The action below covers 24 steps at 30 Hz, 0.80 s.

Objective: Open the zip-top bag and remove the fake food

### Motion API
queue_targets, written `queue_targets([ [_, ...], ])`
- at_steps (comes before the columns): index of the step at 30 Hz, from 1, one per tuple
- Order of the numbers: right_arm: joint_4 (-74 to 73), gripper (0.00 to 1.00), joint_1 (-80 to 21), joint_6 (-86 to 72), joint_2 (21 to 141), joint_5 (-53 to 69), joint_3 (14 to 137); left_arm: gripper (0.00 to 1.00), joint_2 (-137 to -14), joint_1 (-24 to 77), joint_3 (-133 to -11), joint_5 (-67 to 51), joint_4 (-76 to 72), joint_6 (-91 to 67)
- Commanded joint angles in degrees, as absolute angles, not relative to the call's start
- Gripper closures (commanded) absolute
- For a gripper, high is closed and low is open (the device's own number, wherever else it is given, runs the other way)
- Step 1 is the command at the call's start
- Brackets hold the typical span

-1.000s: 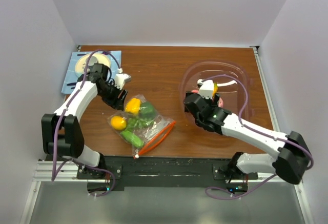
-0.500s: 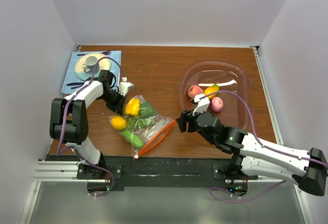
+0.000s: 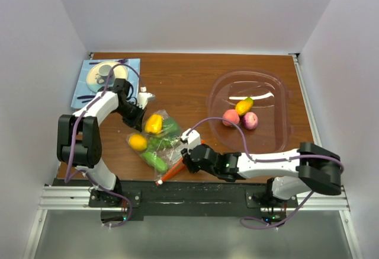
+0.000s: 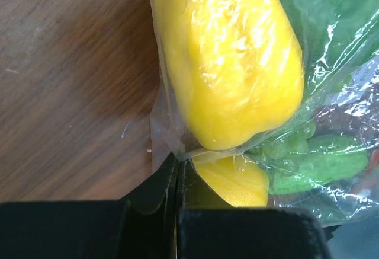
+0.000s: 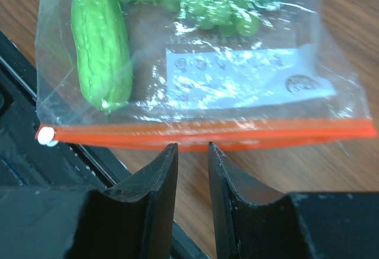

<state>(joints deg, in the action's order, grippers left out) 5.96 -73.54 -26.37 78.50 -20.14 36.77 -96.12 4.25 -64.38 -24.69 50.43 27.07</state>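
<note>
Left wrist view: the left hand [image 4: 176,167] is clenched on the closed edge of the zip-top bag [image 4: 331,87], likely anchoring it on the surface [image 4: 65,81]. The right hand [image 5: 192,152], fingers slightly apart and empty, faces the orange zip strip [image 5: 207,133]; the fake food [image 5: 100,45] lies inside.

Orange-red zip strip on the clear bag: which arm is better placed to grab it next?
Right. The right fingers sit slightly apart just short of the orange-red zip strip, facing it; the left fingers are shut on the far edge of the crinkly clear plastic zip-top bag, anchoring it.
</note>
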Motion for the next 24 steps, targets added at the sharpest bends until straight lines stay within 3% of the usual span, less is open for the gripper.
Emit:
queue_targets([
  [1, 12.6, 0.69, -73.7, -24.0, 82.4, -21.0, 41.2, 1.0, -94.0, 4.2, -63.0, -24.5, 49.6, 25.9],
  [7, 13.2, 0.72, -73.7, -23.0, 86.9, -20.6, 43.2, 1.0, -94.3, 4.2, -61.8, -22.8, 47.7, 25.9],
  [11, 12.7, 0.81, -73.8, -23.7, 87.6, -19.7, 42.8, 1.0, -94.7, 4.2, -60.9, -21.4, 46.4, 25.9],
  [17, 13.9, 0.8, -74.6, -25.3, 85.9, -19.7, 39.5, 1.0, -95.4, 4.2, -59.3, -19.6, 44.8, 26.1],
  [22, 15.8, 0.69, -74.9, -24.5, 89.3, -16.8, 40.8, 1.0, -95.5, 4.3, -60.2, -20.0, 45.2, 25.1],
  [24, 16.1, 0.54, -75.1, -24.1, 90.7, -15.2, 42.3, 1.0, -95.5, 4.3, -60.6, -20.0, 45.5, 25.0],
])
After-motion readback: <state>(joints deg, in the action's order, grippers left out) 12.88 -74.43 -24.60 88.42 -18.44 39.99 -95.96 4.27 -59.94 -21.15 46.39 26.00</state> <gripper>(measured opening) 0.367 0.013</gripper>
